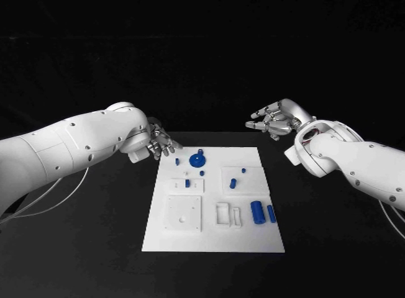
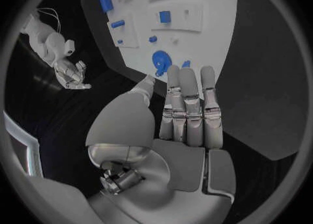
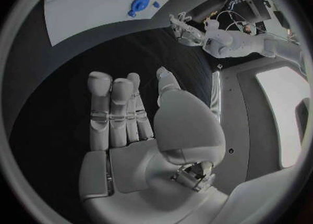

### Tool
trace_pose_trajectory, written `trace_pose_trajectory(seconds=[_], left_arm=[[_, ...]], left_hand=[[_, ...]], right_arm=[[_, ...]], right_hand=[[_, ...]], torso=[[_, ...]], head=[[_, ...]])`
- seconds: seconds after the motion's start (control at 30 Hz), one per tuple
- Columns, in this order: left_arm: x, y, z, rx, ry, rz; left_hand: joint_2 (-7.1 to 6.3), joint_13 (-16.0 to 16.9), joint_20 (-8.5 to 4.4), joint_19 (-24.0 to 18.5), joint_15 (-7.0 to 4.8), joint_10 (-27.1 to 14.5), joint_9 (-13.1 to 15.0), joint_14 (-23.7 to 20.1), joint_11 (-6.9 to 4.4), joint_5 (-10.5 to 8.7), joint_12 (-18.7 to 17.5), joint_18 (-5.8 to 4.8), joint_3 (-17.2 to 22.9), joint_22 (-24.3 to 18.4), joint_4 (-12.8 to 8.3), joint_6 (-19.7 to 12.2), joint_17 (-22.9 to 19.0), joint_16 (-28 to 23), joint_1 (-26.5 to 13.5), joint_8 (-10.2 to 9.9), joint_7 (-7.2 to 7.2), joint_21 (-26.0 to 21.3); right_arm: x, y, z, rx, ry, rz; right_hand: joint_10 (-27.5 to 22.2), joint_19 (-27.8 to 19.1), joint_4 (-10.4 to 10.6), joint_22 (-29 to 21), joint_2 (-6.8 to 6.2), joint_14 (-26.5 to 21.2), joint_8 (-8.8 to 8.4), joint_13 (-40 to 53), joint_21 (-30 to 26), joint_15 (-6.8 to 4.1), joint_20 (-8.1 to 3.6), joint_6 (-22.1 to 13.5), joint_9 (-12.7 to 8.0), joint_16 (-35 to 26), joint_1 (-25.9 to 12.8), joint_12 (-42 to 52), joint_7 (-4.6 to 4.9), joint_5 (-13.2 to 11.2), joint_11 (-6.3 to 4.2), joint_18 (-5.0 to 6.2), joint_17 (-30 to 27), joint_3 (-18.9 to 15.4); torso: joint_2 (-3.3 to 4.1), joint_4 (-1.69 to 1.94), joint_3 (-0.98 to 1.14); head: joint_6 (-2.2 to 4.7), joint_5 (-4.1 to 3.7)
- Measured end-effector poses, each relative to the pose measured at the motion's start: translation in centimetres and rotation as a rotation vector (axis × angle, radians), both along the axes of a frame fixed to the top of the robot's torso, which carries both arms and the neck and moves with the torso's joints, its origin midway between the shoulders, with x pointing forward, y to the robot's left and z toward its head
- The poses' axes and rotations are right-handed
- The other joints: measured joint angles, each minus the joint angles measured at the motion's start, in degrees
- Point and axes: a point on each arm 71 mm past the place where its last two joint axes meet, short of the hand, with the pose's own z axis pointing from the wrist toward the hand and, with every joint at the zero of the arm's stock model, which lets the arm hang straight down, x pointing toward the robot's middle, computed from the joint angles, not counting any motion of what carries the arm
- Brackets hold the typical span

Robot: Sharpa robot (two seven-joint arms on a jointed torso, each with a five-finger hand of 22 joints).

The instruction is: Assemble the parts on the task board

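Observation:
The white task board (image 1: 212, 239) lies in the middle of the black table. On its far end sits a round blue disc with a knob (image 1: 197, 160), with small blue pieces (image 1: 232, 183) nearby. Two blue cylinders (image 1: 256, 211) lie side by side near its right edge. My left hand (image 1: 158, 144) hovers just off the board's far left corner, fingers straight, holding nothing. My right hand (image 1: 273, 123) is raised beyond the far right corner, also empty. In the left wrist view the left hand (image 2: 185, 109) points at the blue disc (image 2: 160, 60). The right hand (image 3: 124, 114) shows an empty palm.
White raised blocks (image 1: 184, 213) and a slotted holder (image 1: 226, 214) stand on the board's near half. The board (image 2: 215, 41) has black table on all sides. The far end of the board (image 3: 85, 10) lies short of my right hand's fingers.

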Motion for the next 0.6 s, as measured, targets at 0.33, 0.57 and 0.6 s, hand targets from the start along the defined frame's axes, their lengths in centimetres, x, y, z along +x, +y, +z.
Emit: trace_pose_trajectory(seconds=[0.33,0.57,0.6], left_arm=[[1.5,0.1,0.3,0.049,-0.018,0.019],[1.9,0.4,-0.1,0.082,-0.005,0.021],[2.0,0.5,-0.2,0.086,-0.001,0.02]], left_hand=[[-0.88,0.05,0.33,-0.33,0.4,0.01,-0.37,-0.4,0.41,-1.48,-0.67,0.0,0.0,-0.01,1.18,-1.26,-0.37,0.0,-0.89,0.0,0.44,0.0],[-0.1,0.04,0.61,-0.62,0.39,0.01,-0.67,-0.81,0.41,0.45,-1.39,0.01,0.2,-0.11,1.02,-1.64,-0.57,0.0,-1.21,0.0,0.42,0.0],[0.25,0.04,0.62,-0.62,0.39,-0.11,-0.77,-0.81,0.52,0.63,-1.39,0.0,-0.24,-0.16,0.57,-1.82,-0.64,0.0,-1.4,0.0,0.6,0.0]], right_arm=[[0.0,0.2,0.2,0.006,-0.005,0.004],[-0.1,0.3,0.5,0.011,-0.01,0.006],[-0.1,0.3,0.5,0.013,-0.011,0.007]], right_hand=[[0.0,0.0,-0.01,0.0,0.0,0.0,0.0,0.0,0.0,0.0,0.0,0.01,0.0,0.0,0.0,0.0,-0.01,0.0,0.0,0.0,0.0,-0.01],[0.0,0.0,-0.01,0.0,0.0,0.0,0.0,-0.06,0.01,0.0,0.0,0.02,0.0,0.0,0.0,0.0,-0.02,0.51,0.0,0.0,-0.08,-0.01],[0.0,0.0,-0.01,0.0,0.0,0.0,0.0,-0.05,0.01,0.0,0.0,0.02,0.0,0.0,0.0,0.0,-0.02,0.51,0.0,0.01,-0.08,-0.01]], torso=[[0.73,-0.36,-0.03],[1.25,-0.58,-0.04],[1.33,-0.59,-0.04]], head=[[0.18,0.21],[0.38,0.34],[0.4,0.34]])
